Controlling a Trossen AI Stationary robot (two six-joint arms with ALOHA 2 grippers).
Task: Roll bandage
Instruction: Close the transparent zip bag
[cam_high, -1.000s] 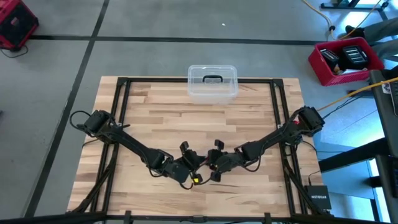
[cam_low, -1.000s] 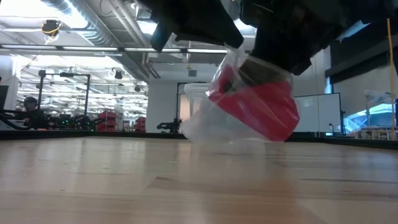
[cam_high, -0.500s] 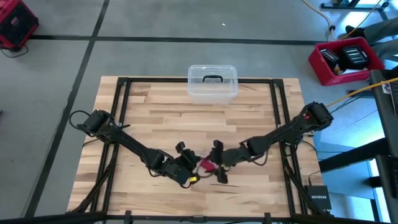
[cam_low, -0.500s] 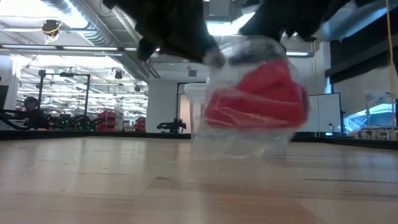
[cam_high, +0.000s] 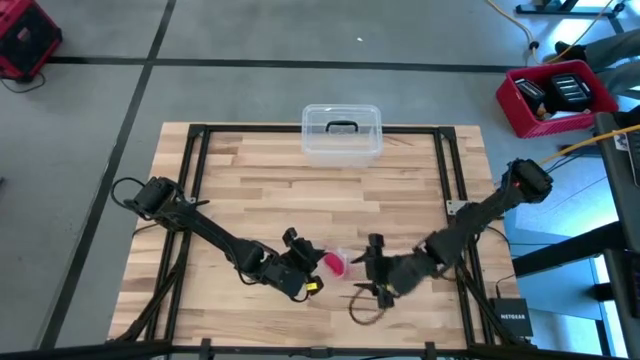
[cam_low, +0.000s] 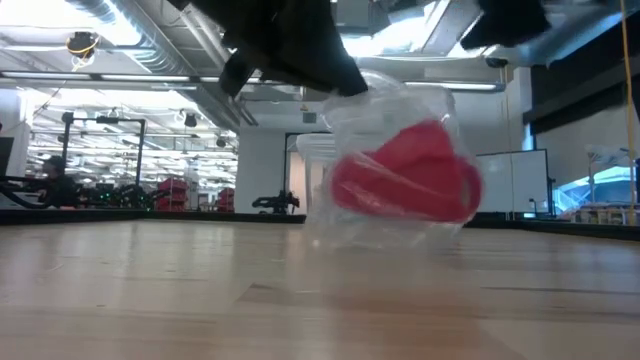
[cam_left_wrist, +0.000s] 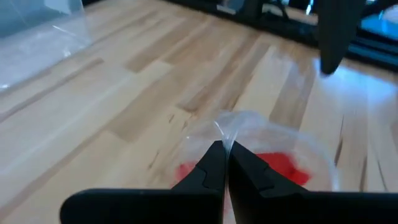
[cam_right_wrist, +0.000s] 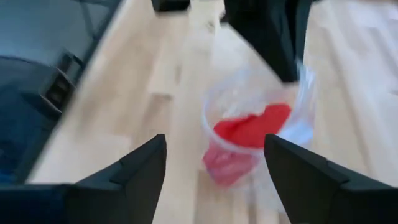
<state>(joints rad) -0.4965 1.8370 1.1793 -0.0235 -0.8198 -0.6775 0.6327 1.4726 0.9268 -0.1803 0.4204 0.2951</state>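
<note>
Presently we note the left gripper (cam_left_wrist: 225, 163) pinching the clear wrapper (cam_low: 390, 160) holding the red bandage (cam_low: 405, 185); the right gripper (cam_right_wrist: 214, 168), fingers spread, stands just beside it.

Red bandage (cam_low: 405, 185) inside clear wrapper (cam_low: 385, 110)

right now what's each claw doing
left claw: shut on the crinkled clear plastic wrapper around the bright red bandage
right claw: open, empty
</note>
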